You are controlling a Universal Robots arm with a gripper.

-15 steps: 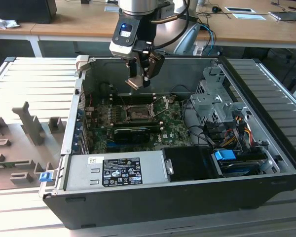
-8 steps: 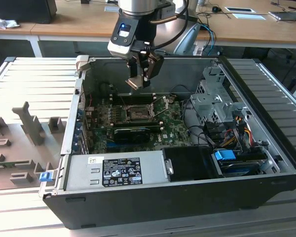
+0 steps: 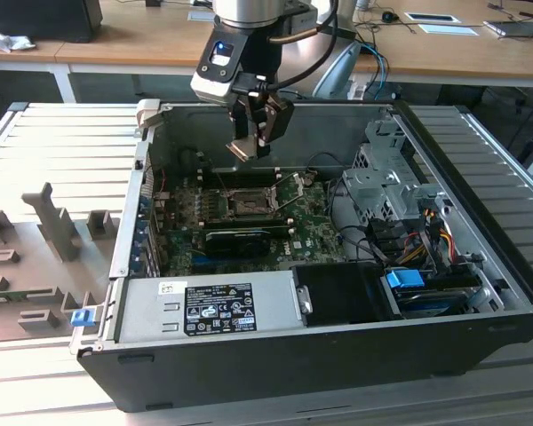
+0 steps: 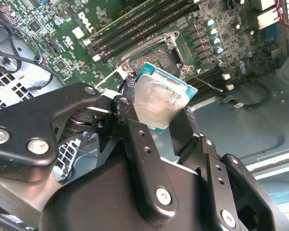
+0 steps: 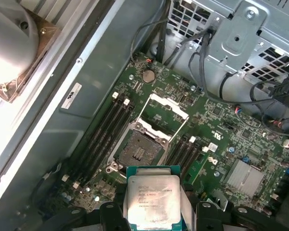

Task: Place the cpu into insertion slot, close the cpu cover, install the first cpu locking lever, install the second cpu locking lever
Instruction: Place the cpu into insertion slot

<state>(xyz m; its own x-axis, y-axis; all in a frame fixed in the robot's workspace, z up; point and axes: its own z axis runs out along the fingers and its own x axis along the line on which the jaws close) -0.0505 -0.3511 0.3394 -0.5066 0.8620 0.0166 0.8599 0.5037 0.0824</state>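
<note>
My gripper point(image 3: 254, 140) hangs inside the open computer case, shut on the cpu point(image 3: 242, 149), which is held by two opposite edges. The cpu point(image 5: 153, 199) is a flat square chip with a silver face and teal rim, sitting between the black fingers point(image 5: 111, 211) in both wrist views. Its silver face point(image 4: 159, 101) is tilted. Below it on the green board the insertion slot point(image 5: 138, 151) lies bare, with a dark centre and metal rim. The cpu cover point(image 5: 163, 109) stands swung open beyond the slot. A thin locking lever point(image 4: 209, 84) sticks out beside the slot point(image 4: 156, 61).
Black memory slots point(image 5: 103, 132) flank the socket. A grey power supply point(image 3: 209, 306) fills the case's front, and a metal drive cage point(image 3: 386, 177) with cables stands at the exterior view's right. A finned heatsink point(image 5: 243, 175) sits on the board. Grey fixtures point(image 3: 53, 226) stand outside the case.
</note>
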